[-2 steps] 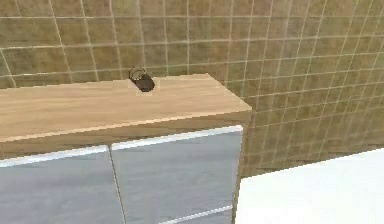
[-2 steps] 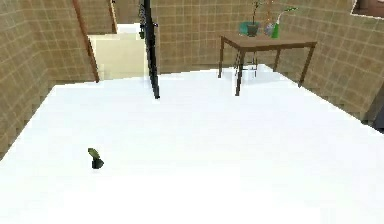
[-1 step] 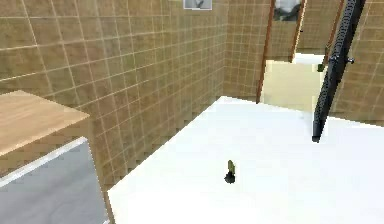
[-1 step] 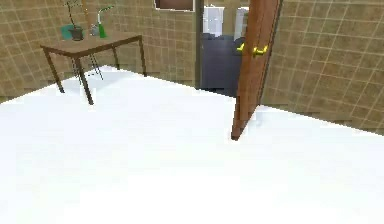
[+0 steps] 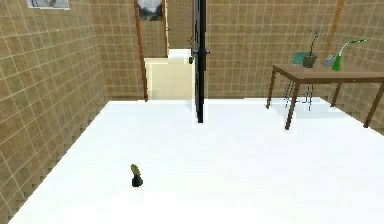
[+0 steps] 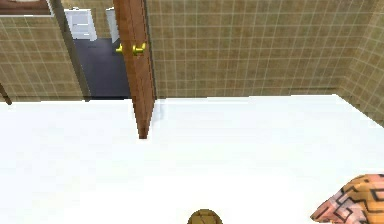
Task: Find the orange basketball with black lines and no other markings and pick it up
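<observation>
Tiled room, white floor, ball not confirmed.
Forward view: edge-on dark door (image 5: pixel 200 60) far centre, table (image 5: pixel 322 75) with plants (image 5: pixel 312 52) far right, small dark thing (image 5: pixel 136 179) on the near floor, left of centre. Arm side view: wooden door (image 6: pixel 137 70) standing open far left, patterned orange lump (image 6: pixel 356 200) in the near right corner, round brown blob (image 6: pixel 204 217) at the near edge; can't tell if that's the basketball. Gripper state: can't tell.
</observation>
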Robot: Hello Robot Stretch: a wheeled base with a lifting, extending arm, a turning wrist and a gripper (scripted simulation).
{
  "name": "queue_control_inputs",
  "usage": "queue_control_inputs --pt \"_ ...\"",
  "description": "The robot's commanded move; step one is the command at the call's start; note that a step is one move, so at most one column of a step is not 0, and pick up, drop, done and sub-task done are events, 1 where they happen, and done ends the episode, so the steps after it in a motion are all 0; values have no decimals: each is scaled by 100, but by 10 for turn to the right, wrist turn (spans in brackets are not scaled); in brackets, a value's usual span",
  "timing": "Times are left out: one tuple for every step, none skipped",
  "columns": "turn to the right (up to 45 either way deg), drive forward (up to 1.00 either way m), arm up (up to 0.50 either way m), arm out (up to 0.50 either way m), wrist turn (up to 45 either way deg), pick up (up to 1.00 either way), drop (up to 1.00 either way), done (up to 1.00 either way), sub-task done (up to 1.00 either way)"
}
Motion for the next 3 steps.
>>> queue_control_inputs --pt "0 0 18 0 0 0 0 0 0" --pt "0 0 0 28 0 0 0 0 0" --pt "0 0 0 0 450 0 0 0 0"
